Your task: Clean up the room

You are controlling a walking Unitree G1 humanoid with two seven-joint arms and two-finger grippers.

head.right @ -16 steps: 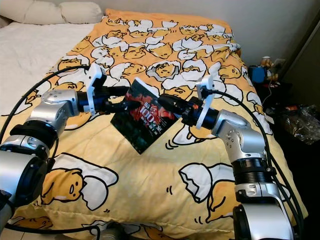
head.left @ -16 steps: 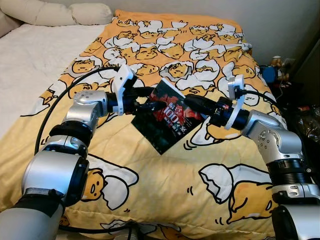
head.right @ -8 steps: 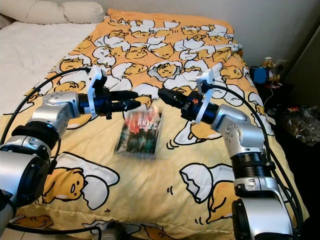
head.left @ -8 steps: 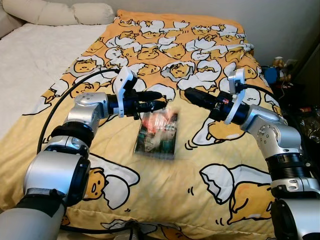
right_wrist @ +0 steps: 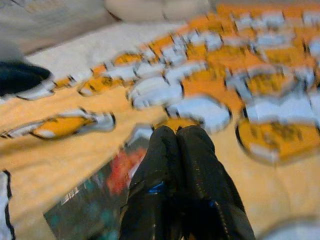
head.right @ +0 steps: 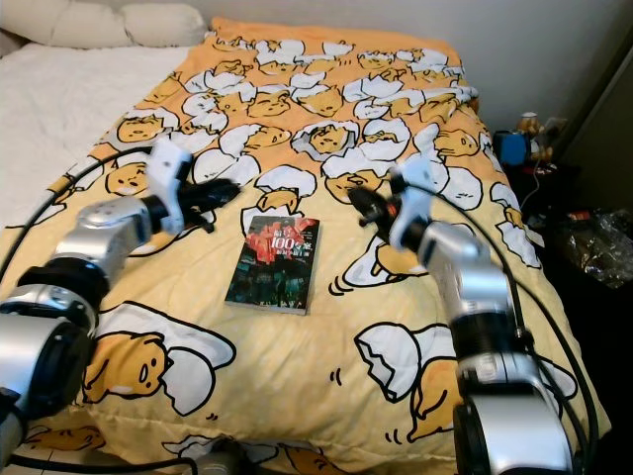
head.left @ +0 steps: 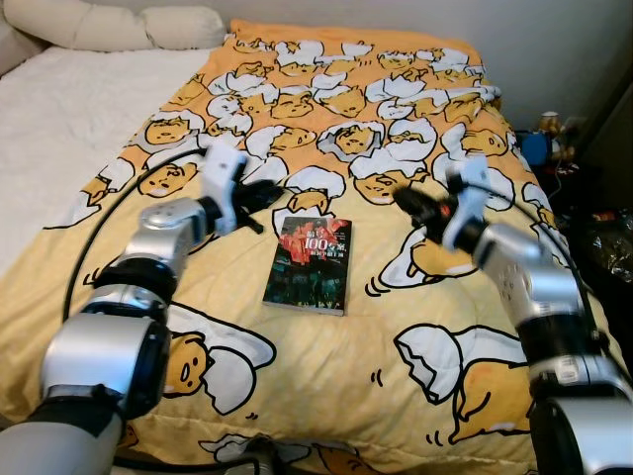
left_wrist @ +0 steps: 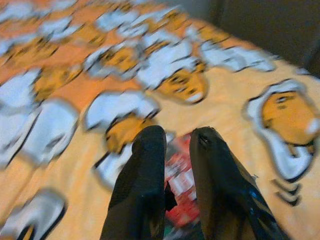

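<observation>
Book (head.left: 310, 264) flat on the yellow cartoon-print duvet (head.left: 326, 366), cover up, dark with red and white lettering, no longer blurred in fall as half a second ago and no longer held tilted in the air between both hands as one second ago. Resting free of both hands, roughly midway between them.

Left hand (head.left: 259, 195) drawn back toward the robot's left, now close to the book's upper left corner; previously extended over the book. Fingers (left_wrist: 145, 165) slightly parted in the left wrist view, a narrow gap between them, nothing gripped; book visible beyond the tips, motion-blurred.

Right hand (head.left: 407, 203) likewise pulled back toward the robot's right and lowered nearer the duvet, apart from the book's right edge; earlier reaching farther in toward the centre. Fingers (right_wrist: 172, 165) pressed together in the right wrist view, nothing between them; book (right_wrist: 95, 200) seen below and beside the tips, blurred.

White sheet (head.left: 59, 109) on the robot's left of the duvet, pillows (head.left: 119, 22) at the head of the bed. Cluttered floor and small objects (head.left: 549, 134) beside the bed on the robot's right.
</observation>
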